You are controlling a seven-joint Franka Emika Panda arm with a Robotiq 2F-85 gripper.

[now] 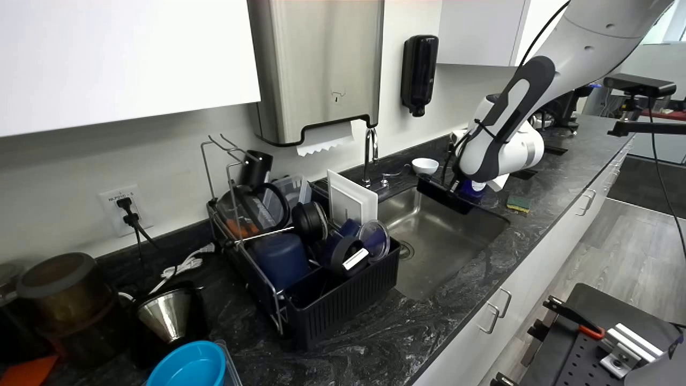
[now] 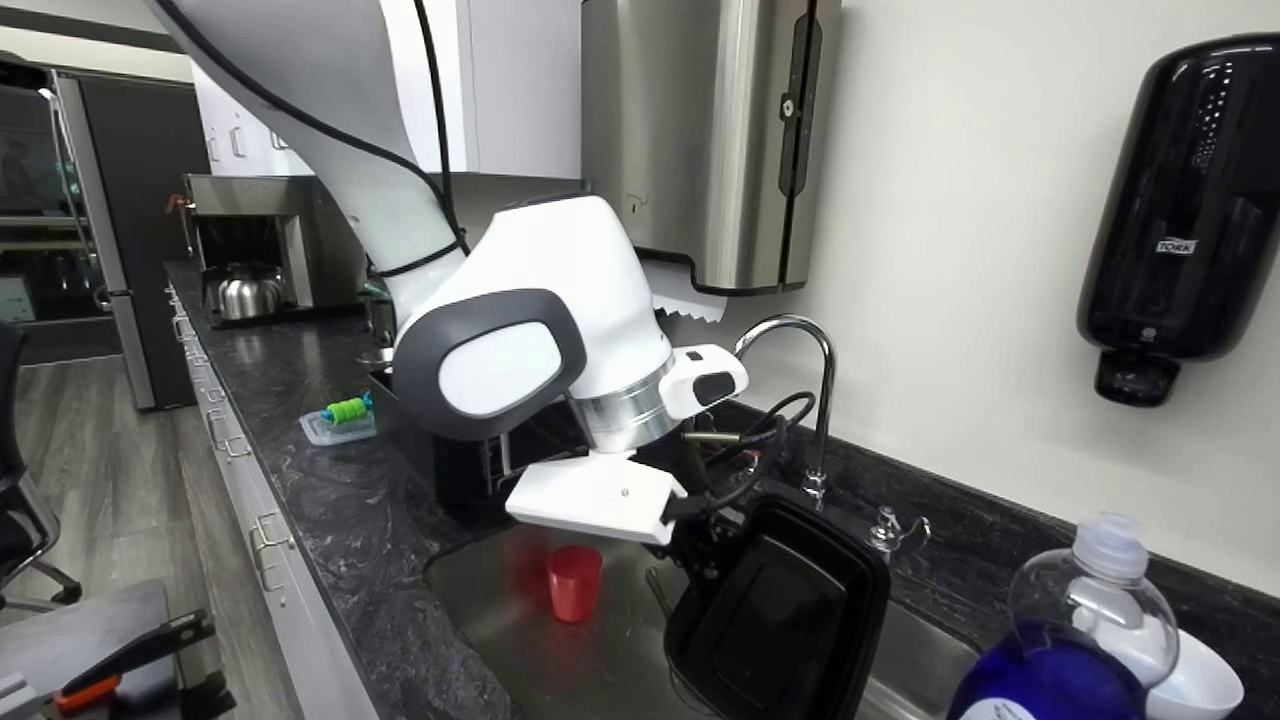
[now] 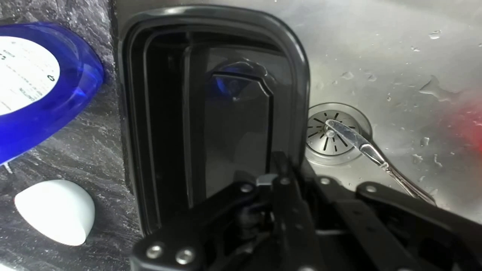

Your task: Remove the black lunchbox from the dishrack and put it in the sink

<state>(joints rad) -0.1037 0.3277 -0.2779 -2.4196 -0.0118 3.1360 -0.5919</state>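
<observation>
Over the sink (image 2: 620, 660), the black lunchbox (image 2: 790, 610) hangs tilted, its long axis running from far right to near left in an exterior view. It lies right of and nearer than my gripper (image 3: 295, 167), clamped on its long side wall; lowering seems next

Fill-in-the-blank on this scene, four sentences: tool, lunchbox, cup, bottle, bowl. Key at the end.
1. The tool grips the lunchbox, whose colour is ____.
2. In an exterior view, the cup standing in the sink is coloured ____.
3. In the wrist view, between the bottle and the drain is the ____.
4. In the wrist view, the bowl shows to the ____ of the lunchbox.

Missing words: black; red; lunchbox; left.
</observation>
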